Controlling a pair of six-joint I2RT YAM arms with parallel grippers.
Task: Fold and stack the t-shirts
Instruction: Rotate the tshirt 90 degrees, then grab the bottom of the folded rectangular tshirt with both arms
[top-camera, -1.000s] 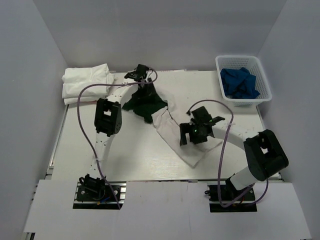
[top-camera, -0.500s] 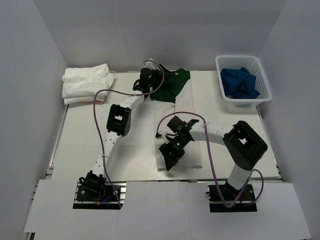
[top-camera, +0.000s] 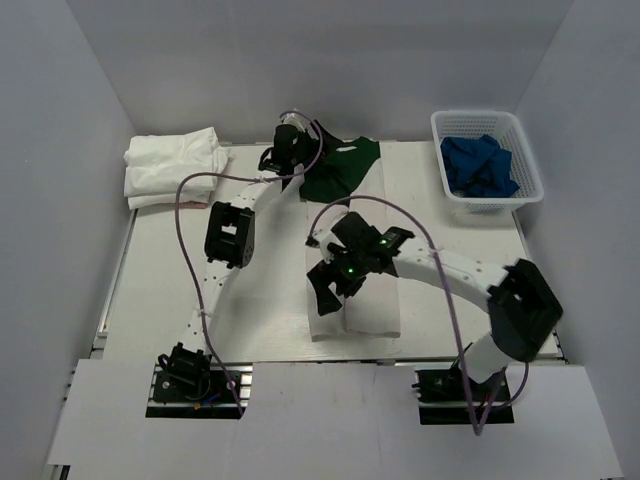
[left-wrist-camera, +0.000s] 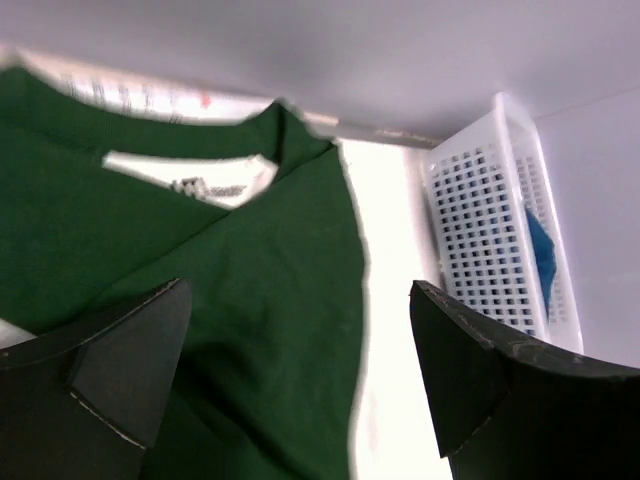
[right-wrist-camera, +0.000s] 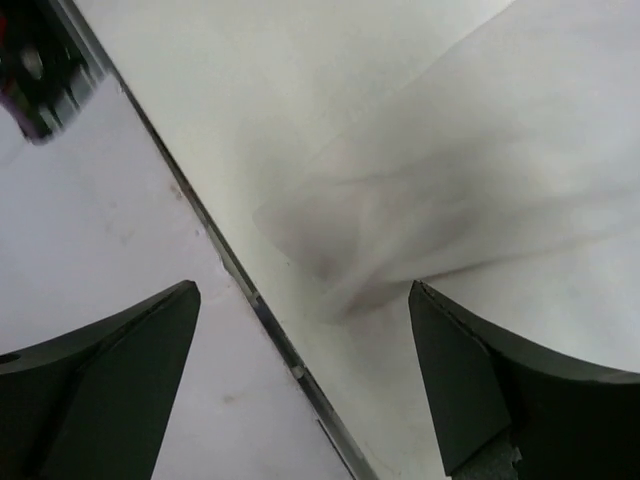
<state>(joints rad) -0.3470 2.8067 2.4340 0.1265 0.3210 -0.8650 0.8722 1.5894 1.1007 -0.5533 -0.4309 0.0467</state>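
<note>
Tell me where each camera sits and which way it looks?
Top external: high behind the robot, looking down on the table; left arm and right arm show, bases nearest.
Left wrist: on the left arm, looking across the green-and-white t-shirt toward the basket; the open left pincer shows below.
Right wrist: on the right arm, looking down at the t-shirt's white part and the table's edge; the open right pincer shows.
Shared: top and left wrist both see the basket.

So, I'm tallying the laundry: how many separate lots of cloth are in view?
3: a white folded stack at far left, a green-and-white t-shirt spread in the middle, blue cloth in the basket at far right. The stack and basket may hide more pieces.
</note>
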